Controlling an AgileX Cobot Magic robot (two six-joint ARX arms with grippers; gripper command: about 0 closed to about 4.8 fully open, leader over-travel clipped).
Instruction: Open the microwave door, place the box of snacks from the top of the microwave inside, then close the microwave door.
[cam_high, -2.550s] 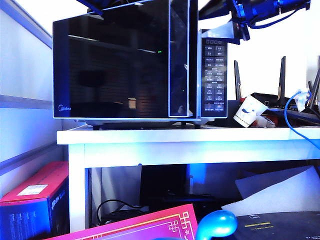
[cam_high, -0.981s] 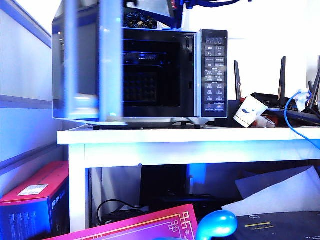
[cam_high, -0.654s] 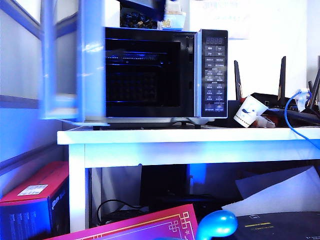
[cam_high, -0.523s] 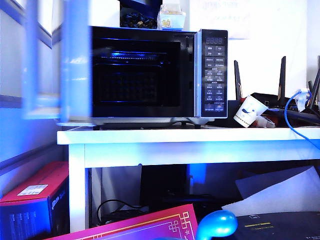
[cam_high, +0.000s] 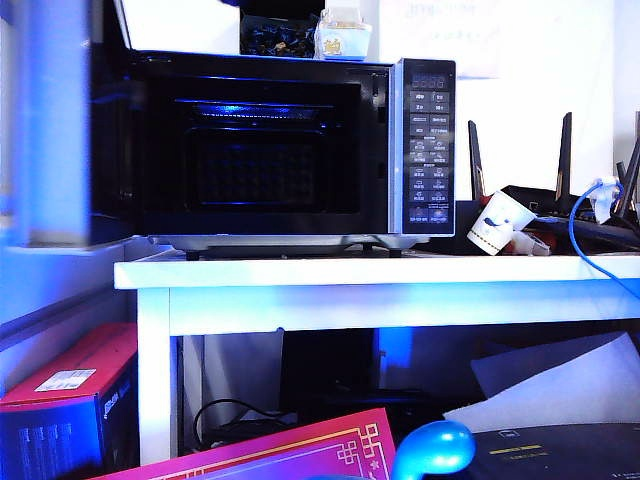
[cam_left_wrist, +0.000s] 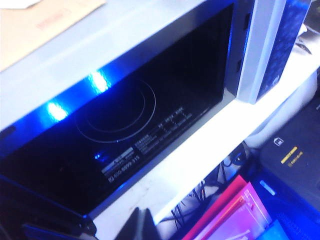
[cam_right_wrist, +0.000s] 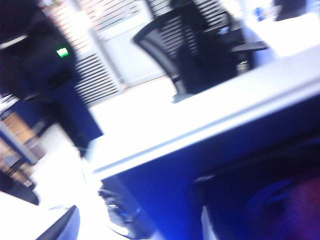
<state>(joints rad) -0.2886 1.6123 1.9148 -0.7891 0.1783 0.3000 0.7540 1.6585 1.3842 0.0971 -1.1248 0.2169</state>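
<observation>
Exterior view: the boxy black microwave (cam_high: 290, 140) gapes, its glossy microwave door (cam_high: 45, 130) swung wide left. The small whitish box of snacks (cam_high: 343, 38) sits on top. Neither the left gripper's nor the right gripper's state can be told.

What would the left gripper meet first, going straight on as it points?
Probably the floor of the open microwave, near its turntable; depth is unclear, only a tip of the left gripper shows.

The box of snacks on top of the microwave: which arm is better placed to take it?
Probably the left. Its wrist view faces the microwave's open cavity, near the box of snacks. The right wrist view shows only the room, blurred. Neither gripper is clearly visible.
</observation>
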